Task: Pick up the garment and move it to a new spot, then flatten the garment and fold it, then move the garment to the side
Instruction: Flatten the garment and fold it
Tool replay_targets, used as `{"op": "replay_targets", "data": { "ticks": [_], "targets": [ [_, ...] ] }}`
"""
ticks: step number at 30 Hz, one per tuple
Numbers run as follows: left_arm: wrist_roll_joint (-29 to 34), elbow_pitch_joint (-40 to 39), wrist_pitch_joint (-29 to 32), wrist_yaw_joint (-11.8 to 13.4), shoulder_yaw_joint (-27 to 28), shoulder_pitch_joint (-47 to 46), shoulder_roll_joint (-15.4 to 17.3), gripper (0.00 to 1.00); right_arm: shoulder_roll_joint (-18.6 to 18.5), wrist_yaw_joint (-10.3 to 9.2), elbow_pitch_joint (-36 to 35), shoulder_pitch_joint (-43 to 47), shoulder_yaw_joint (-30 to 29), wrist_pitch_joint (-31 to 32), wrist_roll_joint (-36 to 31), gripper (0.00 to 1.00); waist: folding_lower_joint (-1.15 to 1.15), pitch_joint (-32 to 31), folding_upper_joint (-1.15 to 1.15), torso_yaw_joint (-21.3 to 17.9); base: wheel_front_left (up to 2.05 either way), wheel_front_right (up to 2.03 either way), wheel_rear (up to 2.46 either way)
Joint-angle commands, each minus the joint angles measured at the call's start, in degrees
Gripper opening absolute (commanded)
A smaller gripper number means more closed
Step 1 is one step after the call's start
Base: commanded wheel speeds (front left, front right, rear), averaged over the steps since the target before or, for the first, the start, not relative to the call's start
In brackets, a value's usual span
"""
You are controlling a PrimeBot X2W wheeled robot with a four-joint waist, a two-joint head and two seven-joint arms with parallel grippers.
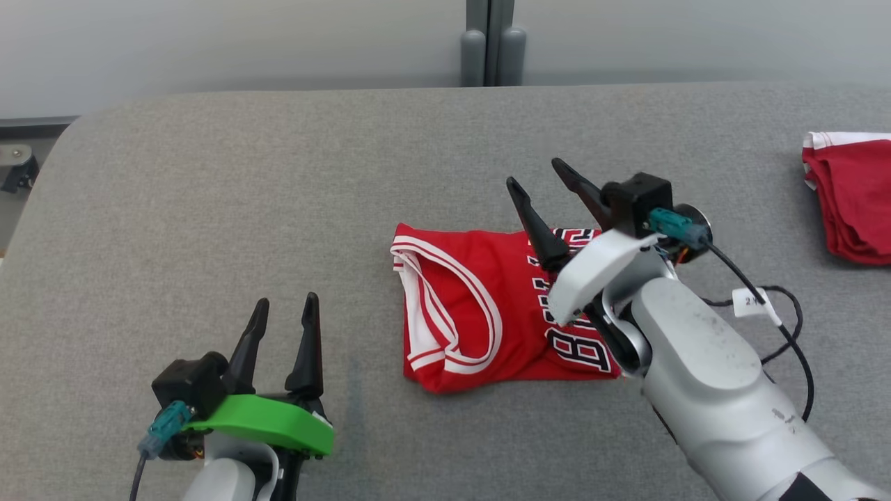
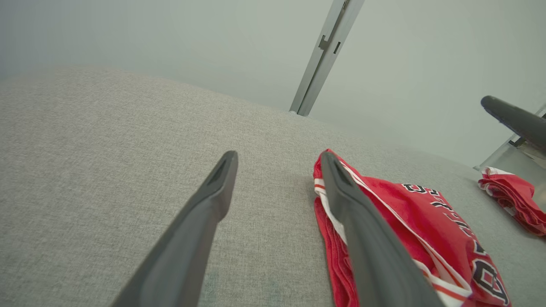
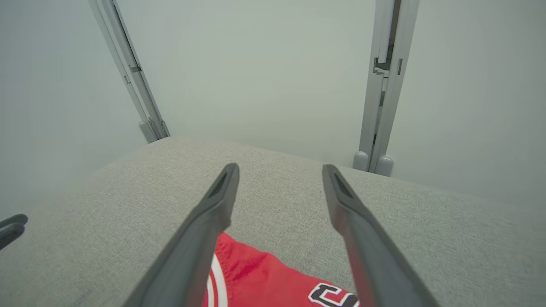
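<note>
You have the jersey [image 1: 487, 306] lying folded on the grey table [image 1: 209, 209], just right of centre in the head view, its white-trimmed armhole toward the left and the black lettering toward the right. Your right gripper [image 1: 534, 172] stands with its jaws spread and nothing between them. Its fingers rise over the jersey's upper right part, and their tips point up and left past its top edge. In the right wrist view the right gripper [image 3: 280, 167] has its tips over bare table, while the jersey [image 3: 256, 273] sits at the bottom of the frame between the finger roots. Your left gripper [image 1: 287, 299], at the lower left of the head view, is also spread and empty, with the jersey off to its right and apart from it. In the left wrist view the jersey [image 2: 409, 204] lies behind the right-hand finger of that gripper [image 2: 279, 155]. A second red cloth [image 1: 853, 195] sits at the right edge, well apart.
</note>
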Motion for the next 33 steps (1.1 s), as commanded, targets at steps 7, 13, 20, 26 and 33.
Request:
{"op": "replay_targets", "data": {
  "ticks": [7, 13, 20, 26, 33],
  "targets": [
    [0.25, -0.74, -0.17, 0.33, 1.32, 0.77, 0.37, 1.0, -0.16, -0.03, -3.22, 9.91, -2.74, -1.32, -3.98, 0.0, 0.0, -0.09, 0.0, -0.12, 0.0, 0.0, 0.0],
    [0.3, -0.82, -0.17, 0.48, 2.16, 1.71, 0.58, 1.0, -0.18, -0.03, -4.0, 16.32, -0.85, -1.35, -2.39, 0.0, 0.0, 0.22, 0.0, 0.91, 0.0, 0.0, 0.0],
    [0.48, -0.7, -0.17, 0.29, 2.5, 1.16, 0.47, 1.0, -0.17, -0.03, -0.67, 18.44, 3.02, -1.57, 0.1, 0.0, 0.0, 1.04, 0.0, 3.61, 0.0, 0.0, 0.0],
    [0.75, -0.45, -0.16, -0.15, 2.3, 0.17, 0.02, 1.0, -0.18, -0.03, 2.47, 15.13, 9.9, -2.05, 4.66, 0.0, 0.0, 2.58, 0.0, 6.74, 0.0, 0.0, 0.0],
    [0.97, 0.1, -0.17, -0.56, 2.5, -0.09, -0.39, 1.0, -0.16, -0.03, 5.79, 12.47, 18.84, -1.76, 8.62, 0.0, 0.0, 3.11, 0.0, 8.84, 0.0, 0.0, 0.0]
  ]
}}
